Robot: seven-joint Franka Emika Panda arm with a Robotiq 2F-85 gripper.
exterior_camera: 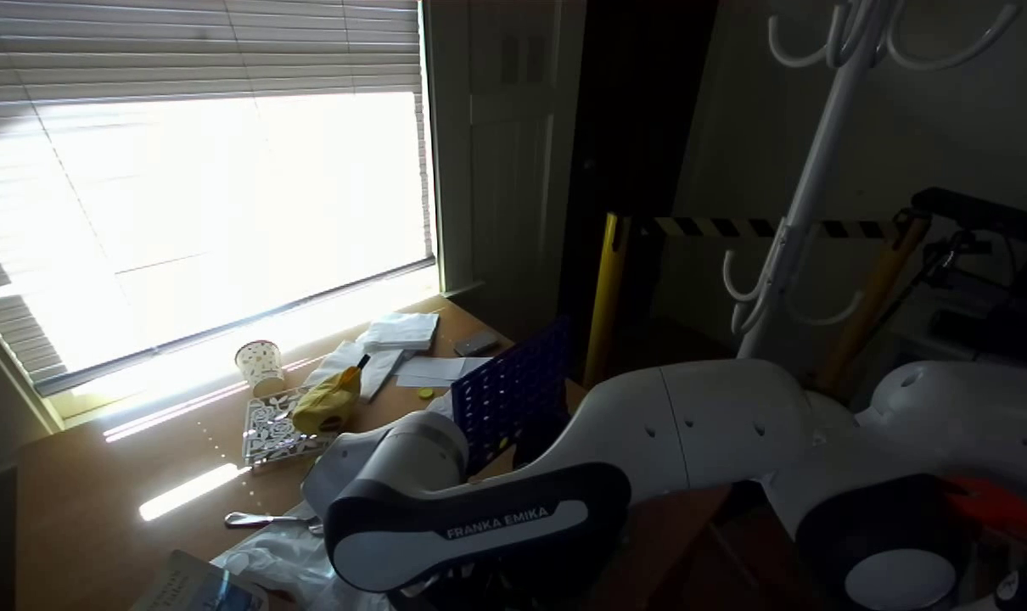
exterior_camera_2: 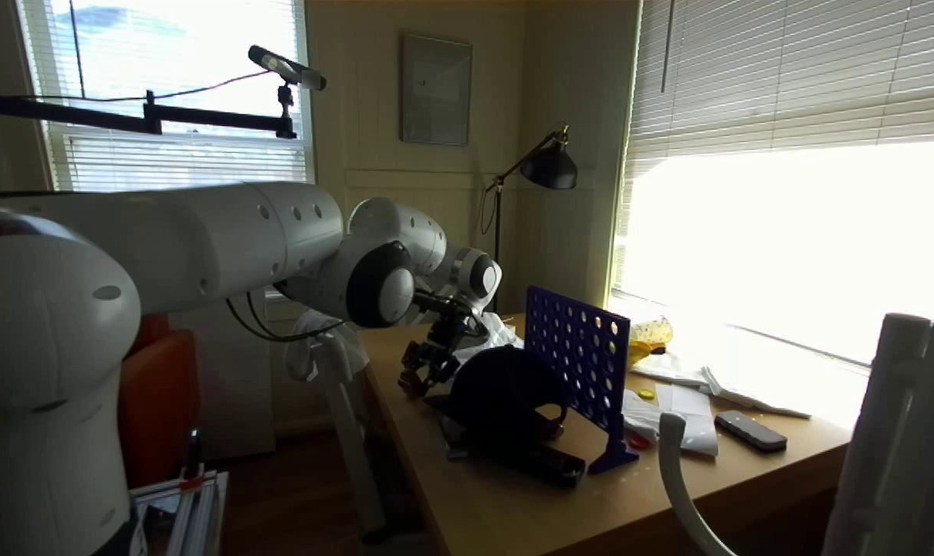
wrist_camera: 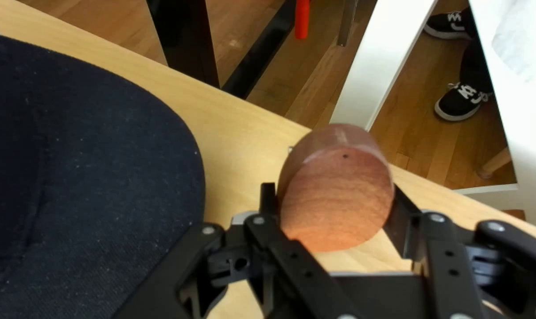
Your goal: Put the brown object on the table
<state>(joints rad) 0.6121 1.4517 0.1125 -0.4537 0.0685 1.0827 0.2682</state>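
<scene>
In the wrist view, the brown object [wrist_camera: 336, 199], a rounded piece of wood with a flat grained face, sits between the two fingers of my gripper [wrist_camera: 333, 195]. Both fingers are opening at its sides. Beneath it lies the light-tan table [wrist_camera: 241, 168], close to the long edge. An exterior view shows the brown object [exterior_camera_2: 411, 384] low over that same edge of the table [exterior_camera_2: 505, 513]; whether it touches the wood I cannot tell. The arm hides both gripper and object in an exterior view where the table [exterior_camera: 98, 526] also shows.
A dark cap [exterior_camera_2: 505, 394] lies right beside the gripper. Behind it stands a blue perforated game frame [exterior_camera_2: 579, 347]. Farther off are papers [exterior_camera_2: 687, 417], a grey case [exterior_camera_2: 751, 429], a yellow item [exterior_camera: 328, 403] on a white rack, a patterned cup [exterior_camera: 260, 367] and a plastic bag [exterior_camera: 297, 556].
</scene>
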